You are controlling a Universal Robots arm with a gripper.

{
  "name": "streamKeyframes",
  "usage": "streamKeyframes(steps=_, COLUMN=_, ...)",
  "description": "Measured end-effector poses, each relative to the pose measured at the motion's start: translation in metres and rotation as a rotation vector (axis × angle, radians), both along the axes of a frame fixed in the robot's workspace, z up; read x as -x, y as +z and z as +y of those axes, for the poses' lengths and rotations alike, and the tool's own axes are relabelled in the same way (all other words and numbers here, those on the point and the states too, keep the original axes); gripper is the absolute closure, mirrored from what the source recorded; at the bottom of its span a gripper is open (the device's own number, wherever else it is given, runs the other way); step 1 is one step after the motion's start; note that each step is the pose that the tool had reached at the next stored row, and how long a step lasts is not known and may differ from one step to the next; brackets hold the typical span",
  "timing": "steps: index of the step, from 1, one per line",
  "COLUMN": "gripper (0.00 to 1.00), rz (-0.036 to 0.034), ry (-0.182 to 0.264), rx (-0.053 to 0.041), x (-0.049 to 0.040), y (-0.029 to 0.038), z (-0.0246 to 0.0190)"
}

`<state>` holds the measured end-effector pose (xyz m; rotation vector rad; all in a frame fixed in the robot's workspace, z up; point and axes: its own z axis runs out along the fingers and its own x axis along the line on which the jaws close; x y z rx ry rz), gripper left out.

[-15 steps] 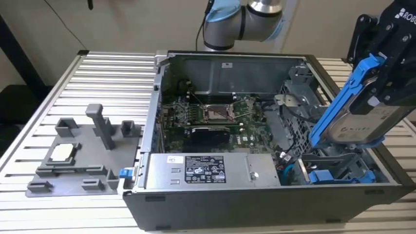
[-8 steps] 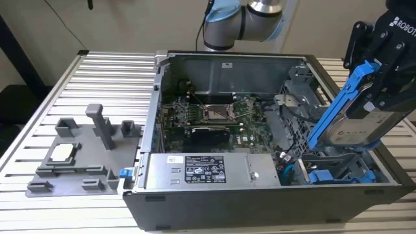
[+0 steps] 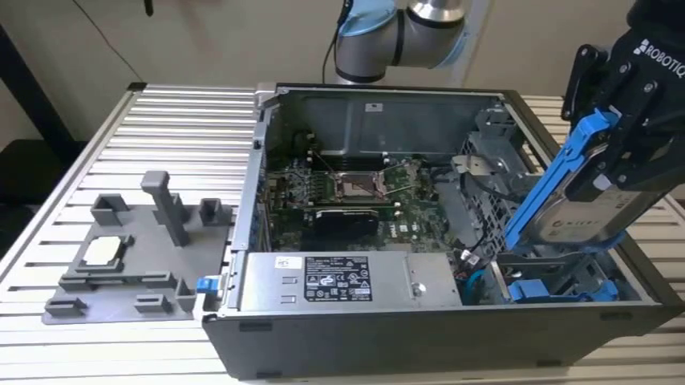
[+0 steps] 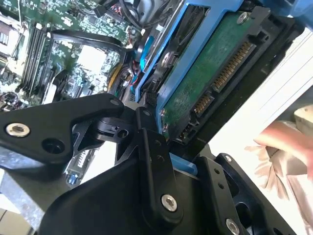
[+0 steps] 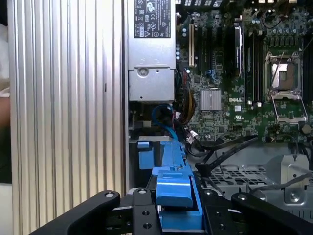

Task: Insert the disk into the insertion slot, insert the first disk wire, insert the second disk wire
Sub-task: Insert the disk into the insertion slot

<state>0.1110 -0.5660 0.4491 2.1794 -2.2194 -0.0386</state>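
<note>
My gripper [image 3: 618,148] is shut on the disk [image 3: 581,207], a silver-grey drive with a white label in a bright blue carrier frame [image 3: 557,164]. The disk hangs tilted, steeply on edge, above the insertion slot [image 3: 562,269] at the case's front corner on the exterior view's right. In the second wrist view its green circuit board and connectors [image 4: 210,83] face the camera, and the black fingers [image 4: 149,152] clamp the carrier's end. The first wrist view looks down the blue carrier [image 5: 176,183] towards the bay. A blue wire [image 5: 164,120] loops beside the bay, next to the power supply.
The open computer case [image 3: 257,184] lies on a slatted metal table [image 3: 182,120], with motherboard [image 3: 354,188] and power supply [image 3: 332,281] exposed. Another blue-ended carrier [image 3: 530,290] sits low in the bay. A grey fixture plate [image 3: 128,257] lies on the exterior view's left. A blurred pinkish shape [image 4: 288,142] lies beyond the case.
</note>
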Motion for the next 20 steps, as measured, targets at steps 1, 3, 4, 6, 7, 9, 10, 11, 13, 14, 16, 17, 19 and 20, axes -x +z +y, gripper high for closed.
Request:
streamKeyframes(steps=1, gripper=0.67, rz=0.0, ry=0.0, rx=0.0, x=0.0, y=-0.0011, z=0.0)
streamKeyframes(steps=3, gripper=0.67, rz=0.0, ry=0.0, rx=-0.0001, x=0.0, y=-0.0033, z=0.0)
streamKeyframes(steps=4, gripper=0.67, rz=0.0, ry=0.0, rx=-0.0001, x=0.0, y=-0.0044, z=0.0)
streamKeyframes(steps=6, gripper=0.67, rz=0.0, ry=0.0, rx=0.0, x=0.0, y=-0.0065, z=0.0)
streamKeyframes(steps=7, gripper=0.67, rz=0.0, ry=0.0, rx=-0.0001, x=0.0, y=-0.0074, z=0.0)
streamKeyframes(steps=9, gripper=0.67, rz=0.0, ry=0.0, rx=0.0, x=0.0, y=-0.009, z=0.0)
streamKeyframes(steps=10, gripper=0.67, rz=0.0, ry=0.0, rx=-0.0001, x=0.0, y=-0.0097, z=0.0)
streamKeyframes(steps=11, gripper=0.67, rz=0.0, ry=0.0, rx=0.0, x=0.0, y=-0.0103, z=0.0)
streamKeyframes(steps=13, gripper=0.67, rz=0.0, ry=0.0, rx=-0.0002, x=0.0, y=-0.0117, z=0.0)
streamKeyframes(steps=14, gripper=0.67, rz=0.0, ry=0.0, rx=-0.0001, x=-0.0002, y=-0.0124, z=0.0)
streamKeyframes(steps=16, gripper=0.67, rz=0.0, ry=0.001, rx=0.0, x=-0.0006, y=-0.0138, z=0.0)
streamKeyframes(steps=17, gripper=0.67, rz=0.0, ry=0.001, rx=-0.0001, x=-0.001, y=-0.0146, z=0.0)
streamKeyframes(steps=19, gripper=0.67, rz=0.0, ry=0.001, rx=-0.0001, x=-0.0018, y=-0.0161, z=0.0)
streamKeyframes(steps=20, gripper=0.67, rz=0.0, ry=0.001, rx=-0.0001, x=-0.0022, y=-0.0171, z=0.0)
